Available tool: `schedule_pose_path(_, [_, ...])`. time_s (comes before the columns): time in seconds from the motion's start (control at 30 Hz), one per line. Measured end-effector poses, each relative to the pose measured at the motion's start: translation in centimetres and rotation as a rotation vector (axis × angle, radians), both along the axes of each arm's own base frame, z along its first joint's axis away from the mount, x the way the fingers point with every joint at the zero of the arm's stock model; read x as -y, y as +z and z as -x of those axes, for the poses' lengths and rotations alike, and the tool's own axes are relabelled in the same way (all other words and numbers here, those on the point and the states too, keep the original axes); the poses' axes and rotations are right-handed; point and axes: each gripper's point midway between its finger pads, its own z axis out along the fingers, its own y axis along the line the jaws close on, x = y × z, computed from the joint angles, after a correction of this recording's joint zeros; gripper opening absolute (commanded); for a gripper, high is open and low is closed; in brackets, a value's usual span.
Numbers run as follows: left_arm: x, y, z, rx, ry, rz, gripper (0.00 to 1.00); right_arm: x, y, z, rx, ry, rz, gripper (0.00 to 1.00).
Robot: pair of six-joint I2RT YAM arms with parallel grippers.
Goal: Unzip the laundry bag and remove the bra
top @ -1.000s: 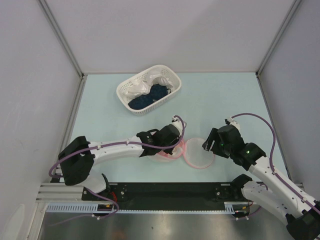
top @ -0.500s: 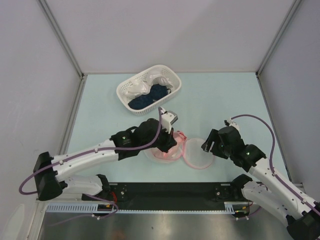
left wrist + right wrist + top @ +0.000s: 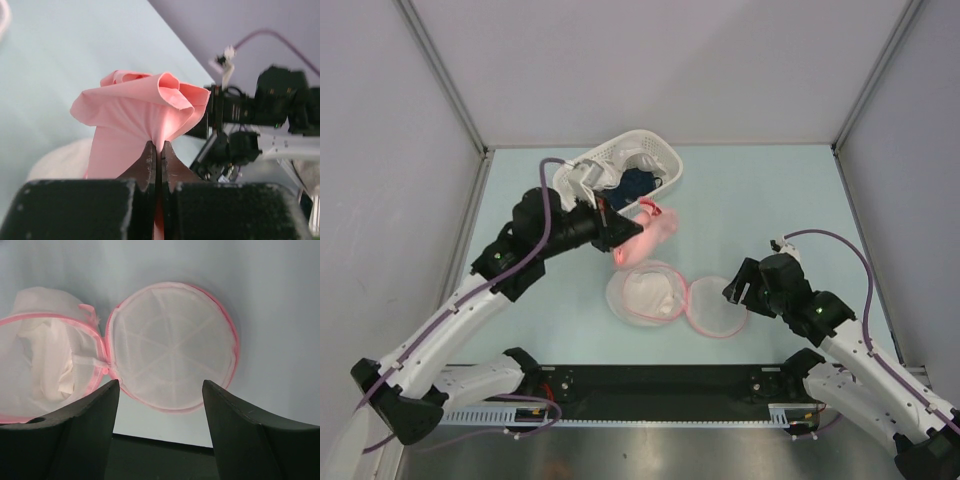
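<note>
**Bra held clear of the opened laundry bag**

The left end effector [image 3: 157, 150] is closed tight on a fold of the bra [image 3: 140, 107], with the two fingers pressed together on the cloth. The right end effector [image 3: 160, 382] stands wide open and grips nothing, poised above the 3 o'clock half of the laundry bag [image 3: 170, 345].

In the top view the left end effector [image 3: 618, 235] holds the bra [image 3: 652, 230] between the basket [image 3: 672, 165] at 12 o'clock and the laundry bag [image 3: 645, 297] at 6 o'clock. The bunched garment's long axis runs from about 7 o'clock to 1 o'clock, its free end pointing towards 1 o'clock. The bag lies unzipped on the surface [image 3: 770, 200] with its 3 o'clock half flat and its 9 o'clock half open like a pouch. Its long axis runs from 9 o'clock to 3 o'clock and the halves join at the middle. The right end effector [image 3: 738, 290] sits at the bag's 3 o'clock edge.

Counts:
- one bra
- one bag of two halves
- one basket, holding one white cloth [image 3: 595, 178] and one dark blue cloth [image 3: 636, 186]
- two end effectors

Limits of view:
- The bra's straps cannot be told apart.
- Whether the bra's lower end touches the surface cannot be told.
- The left arm covers part of the basket.
- The right wrist view cuts off the bag's 9 o'clock half, whose crumpled white contents are unclear.
</note>
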Motion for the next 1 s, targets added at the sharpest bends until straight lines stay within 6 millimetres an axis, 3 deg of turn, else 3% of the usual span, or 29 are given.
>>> schedule_pose_path(0.23, [-4.0,6.8,-5.7,0.145,0.186,0.023,0.00,-0.2,0.1,-0.1,0.006,0.004,-0.005,0.73])
schedule_pose_path(0.33, [-5.3,8.4,-9.1,0.196,0.289,-0.027,0.00,-0.3,-0.1,-0.1,0.009,0.008,-0.010,0.73])
schedule_pose_path(0.4, [-5.9,8.4,-11.5,0.214,0.353,-0.073,0.00,-0.4,-0.2,-0.1,0.006,0.012,-0.012,0.73])
schedule_pose_path(0.57, [-7.4,5.1,-17.7,0.210,0.489,-0.247,0.00,-0.6,-0.2,-0.1,0.011,0.019,-0.024,0.73])
schedule_pose_path(0.73, [-9.2,-0.6,-23.5,0.169,0.598,-0.462,0.00,-0.9,0.1,-0.2,0.021,0.030,-0.040,0.73])
schedule_pose_path(0.87, [-11.1,-5.7,-26.7,0.124,0.671,-0.621,0.00,-1.1,0.1,0.0,0.025,0.039,-0.052,0.73])
schedule_pose_path(1.0, [-12.2,-9.0,-29.3,0.093,0.704,-0.713,0.00,-1.2,0.2,0.1,0.029,0.044,-0.060,0.73])
